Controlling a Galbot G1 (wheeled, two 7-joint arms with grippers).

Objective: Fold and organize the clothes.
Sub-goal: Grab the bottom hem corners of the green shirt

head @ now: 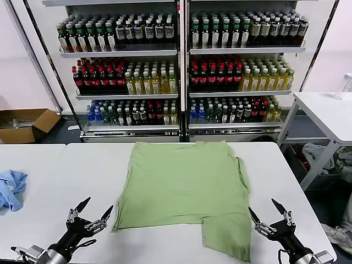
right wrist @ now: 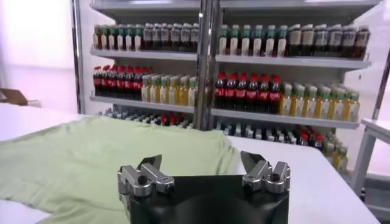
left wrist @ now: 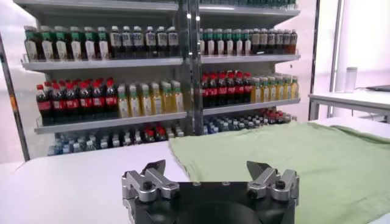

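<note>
The clothes, a light green shirt point(head: 184, 187), lie partly folded and flat on the white table point(head: 71, 176), reaching from its far edge toward the near edge. No collar, buttons or logo show. My left gripper point(head: 94, 209) hovers open just off the shirt's near left corner, holding nothing. My right gripper point(head: 265, 210) stands open beside the shirt's near right edge, also empty. In the left wrist view the shirt point(left wrist: 292, 164) spreads beyond the open gripper point(left wrist: 210, 170). The right wrist view shows the shirt point(right wrist: 91, 158) beyond its own open gripper point(right wrist: 202, 163).
A light blue cloth point(head: 11, 188) lies at the table's left edge. Shelves of bottles point(head: 181, 71) stand behind the table. A cardboard box point(head: 25, 124) sits on the floor at far left, and a second white table point(head: 330, 113) stands at right.
</note>
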